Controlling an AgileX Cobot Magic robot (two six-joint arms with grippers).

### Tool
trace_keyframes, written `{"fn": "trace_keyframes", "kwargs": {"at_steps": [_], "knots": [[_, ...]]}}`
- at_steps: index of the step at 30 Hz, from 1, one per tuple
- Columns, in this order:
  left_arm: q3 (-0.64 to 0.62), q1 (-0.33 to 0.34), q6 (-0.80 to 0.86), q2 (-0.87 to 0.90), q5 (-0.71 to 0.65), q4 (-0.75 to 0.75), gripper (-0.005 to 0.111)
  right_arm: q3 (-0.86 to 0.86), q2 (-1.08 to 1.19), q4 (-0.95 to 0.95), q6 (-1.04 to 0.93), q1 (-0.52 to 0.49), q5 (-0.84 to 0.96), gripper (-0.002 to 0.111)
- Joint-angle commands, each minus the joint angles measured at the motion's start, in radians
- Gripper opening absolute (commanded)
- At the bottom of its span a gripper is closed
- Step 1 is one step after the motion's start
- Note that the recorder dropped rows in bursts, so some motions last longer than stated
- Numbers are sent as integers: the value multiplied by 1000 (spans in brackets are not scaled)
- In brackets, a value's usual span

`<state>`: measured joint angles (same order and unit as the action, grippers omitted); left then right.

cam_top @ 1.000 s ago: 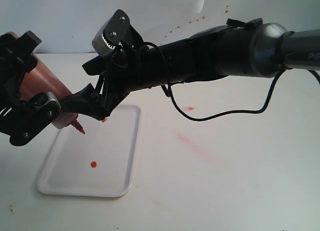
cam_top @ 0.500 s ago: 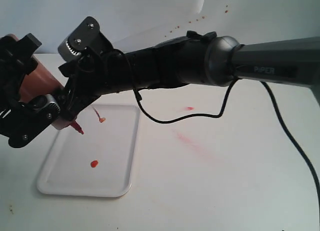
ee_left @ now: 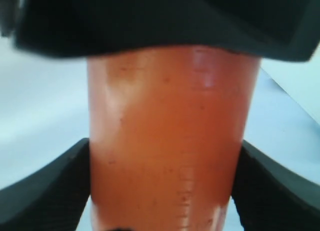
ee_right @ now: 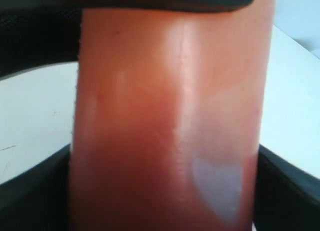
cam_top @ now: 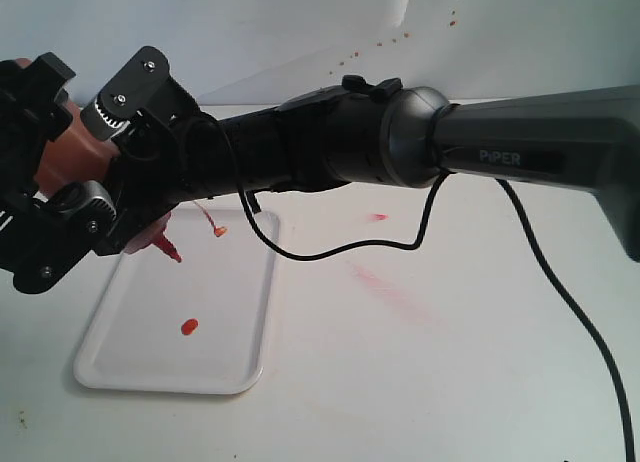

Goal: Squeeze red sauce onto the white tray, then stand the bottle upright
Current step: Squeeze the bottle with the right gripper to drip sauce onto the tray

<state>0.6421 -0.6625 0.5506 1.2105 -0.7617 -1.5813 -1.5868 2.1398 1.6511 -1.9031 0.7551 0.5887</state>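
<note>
since a sec ago the right gripper [ee_right: 160, 191] is being swung in over the white tray [cam_top: 240, 317] & closed onto the bottle [cam_top: 62, 154], fingers pressing both sides. a fresh streak & drop of red sauce [cam_top: 219, 231] are being laid by the tray's far rim; the older blob [cam_top: 188, 326] is sitting nearer the tray's middle. squeezing is judged underway, standing-up not yet done. the bottle is being held tilted above the tray's far-left corner, clamped by the left gripper [ee_left: 160, 191], nozzle [cam_top: 170, 250] aimed down at the tray. its body is showing translucent orange-red w/ faint graduation marks.
</note>
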Motion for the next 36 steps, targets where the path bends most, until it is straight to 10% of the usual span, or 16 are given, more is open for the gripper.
{"fn": "trace_keyframes", "kwargs": {"at_steps": [1, 3, 22, 26, 32, 36], "knots": [[10, -5, -19, -8, -9, -18, 0, -8, -5, 13, 4, 4, -43, 35], [10, -5, -19, -8, -9, -18, 0, -8, -5, 13, 3, 4, -58, 0], [10, -5, 39, -8, -31, -18, 0, -8, -5, 17, 5, 4, -58, 1], [10, -5, 104, -8, -55, -18, 0, -8, -5, 17, 5, 4, -58, 25], [10, -5, 156, -8, -76, -18, 0, -8, -5, 0, -12, 4, -68, 106], [10, -5, 167, -8, -84, -16, 0, -8, -5, -30, -15, 4, -80, 105]]}}
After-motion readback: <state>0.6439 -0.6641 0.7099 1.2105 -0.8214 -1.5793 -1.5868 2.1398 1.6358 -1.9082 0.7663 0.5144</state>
